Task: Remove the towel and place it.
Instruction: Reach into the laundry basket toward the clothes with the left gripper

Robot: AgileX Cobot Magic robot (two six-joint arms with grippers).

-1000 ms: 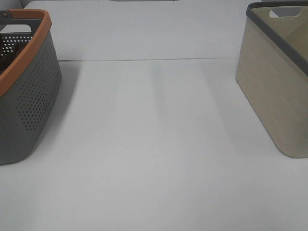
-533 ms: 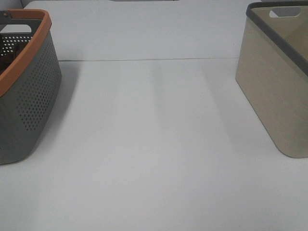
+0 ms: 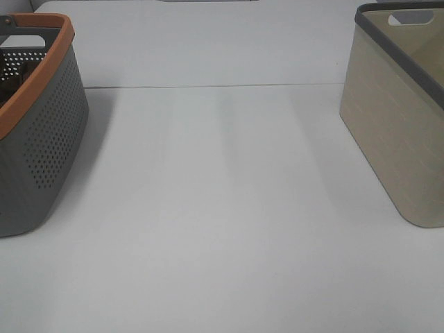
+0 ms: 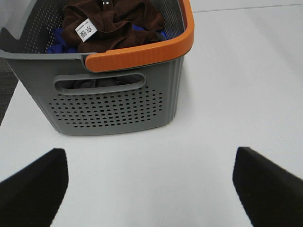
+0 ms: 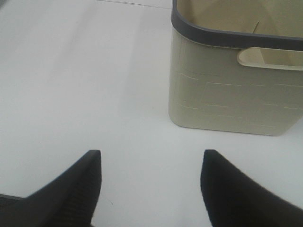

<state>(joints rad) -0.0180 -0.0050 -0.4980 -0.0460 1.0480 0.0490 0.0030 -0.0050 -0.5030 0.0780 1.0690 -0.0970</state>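
Observation:
The dark brown towel (image 4: 111,21) lies crumpled inside a grey perforated basket with an orange rim (image 4: 137,54), its white label facing up, on top of a blue cloth (image 4: 57,40). In the exterior high view only that basket (image 3: 48,139) shows at the left edge, and neither arm appears there. My left gripper (image 4: 149,184) is open, short of the basket's handle side, with bare table between its fingers. My right gripper (image 5: 149,187) is open too, standing in front of a beige basket (image 5: 236,90) with a dark grey rim.
The beige basket (image 3: 399,118) stands at the right edge of the white table (image 3: 222,208), and the part of its inside that shows holds nothing. A seam (image 3: 215,87) runs across the table behind both baskets.

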